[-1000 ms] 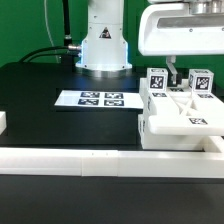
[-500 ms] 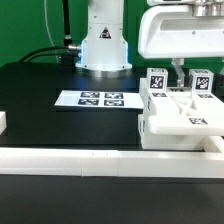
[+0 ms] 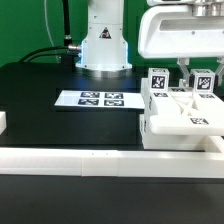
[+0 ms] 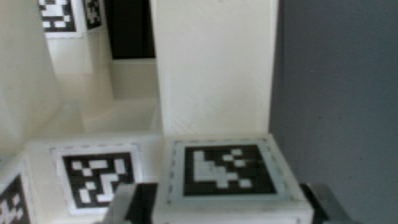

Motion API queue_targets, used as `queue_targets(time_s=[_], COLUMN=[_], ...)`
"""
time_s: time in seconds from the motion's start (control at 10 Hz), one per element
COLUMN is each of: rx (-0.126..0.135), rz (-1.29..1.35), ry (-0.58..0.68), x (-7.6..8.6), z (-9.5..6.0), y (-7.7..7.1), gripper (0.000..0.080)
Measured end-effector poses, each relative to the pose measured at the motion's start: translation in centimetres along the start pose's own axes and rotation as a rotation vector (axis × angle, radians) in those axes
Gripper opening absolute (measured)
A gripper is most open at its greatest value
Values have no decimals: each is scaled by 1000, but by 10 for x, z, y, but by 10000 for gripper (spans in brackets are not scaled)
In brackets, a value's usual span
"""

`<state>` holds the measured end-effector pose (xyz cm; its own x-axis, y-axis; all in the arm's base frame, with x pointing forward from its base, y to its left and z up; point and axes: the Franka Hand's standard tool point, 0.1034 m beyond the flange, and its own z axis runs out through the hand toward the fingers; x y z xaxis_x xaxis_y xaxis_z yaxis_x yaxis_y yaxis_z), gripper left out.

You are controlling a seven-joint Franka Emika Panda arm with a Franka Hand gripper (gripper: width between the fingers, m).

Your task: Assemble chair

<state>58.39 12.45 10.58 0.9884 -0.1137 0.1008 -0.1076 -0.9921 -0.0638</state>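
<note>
The chair's white parts (image 3: 180, 112) are grouped at the exterior view's right, with two tagged posts standing up at the back. My gripper (image 3: 190, 70) hangs over them, at the right-hand tagged post (image 3: 203, 82). In the wrist view, a long white post leg (image 4: 217, 90) with a tag on its near end lies between my fingers; the gripper (image 4: 224, 205) is closed, with its dark fingertips (image 4: 128, 205) holding that end. A second tagged white part (image 4: 89, 175) lies beside it.
The marker board (image 3: 95, 99) lies flat on the black table in the middle. A long white border rail (image 3: 90, 160) runs along the front, with the chair parts pushed against it. The robot's base (image 3: 103, 45) stands at the back.
My gripper has stayed at the exterior view's right tagged post and closed on it. The chair parts have moved slightly to the right.
</note>
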Motion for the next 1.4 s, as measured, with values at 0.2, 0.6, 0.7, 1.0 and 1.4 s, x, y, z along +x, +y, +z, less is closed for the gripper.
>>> queue_targets(time_s=[0.2, 0.6, 0.7, 1.0, 1.4], rx=[15, 25, 26, 28, 74], rz=[241, 522, 562, 724, 1234], ry=[21, 35, 35, 34, 4], x=[0, 2, 2, 3, -2], z=[-1, -1, -1, -1, -2], y=[0, 4, 4, 6, 3], gripper=[265, 266, 266, 268, 269])
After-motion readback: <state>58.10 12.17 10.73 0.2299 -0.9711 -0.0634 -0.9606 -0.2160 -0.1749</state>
